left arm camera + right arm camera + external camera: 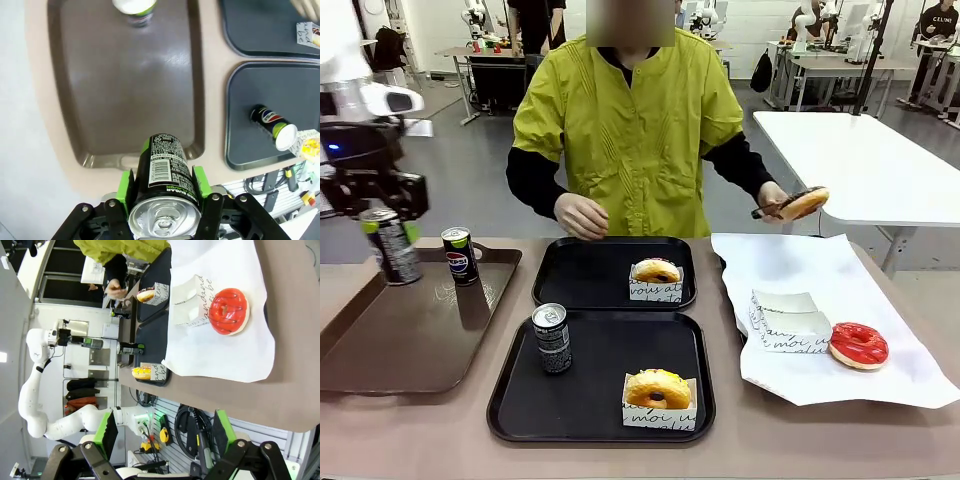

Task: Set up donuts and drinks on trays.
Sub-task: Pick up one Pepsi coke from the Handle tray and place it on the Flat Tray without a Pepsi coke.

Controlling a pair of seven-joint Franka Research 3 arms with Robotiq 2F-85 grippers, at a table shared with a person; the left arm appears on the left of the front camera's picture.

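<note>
My left gripper (388, 215) is shut on a dark can (391, 246), held upright above the brown tray's far left corner; the left wrist view shows that can (164, 187) between the green pads (124, 188). A second can (459, 255) stands on the brown tray. The near black tray (590, 395) carries a can (552, 338) and a boxed yellow donut (658, 397). On the far black tray (582, 275) sits another boxed donut (657, 278). The person holds a donut (804, 203) in tongs. My right gripper (165, 435) is open and holds nothing, off the table's edge near the red donut (229, 311).
The brown tray (410, 340) lies at the left. White paper (790, 265) at the right holds a red donut (859, 345) and an empty white box (788, 320). The person's other hand (582, 215) rests at the far table edge.
</note>
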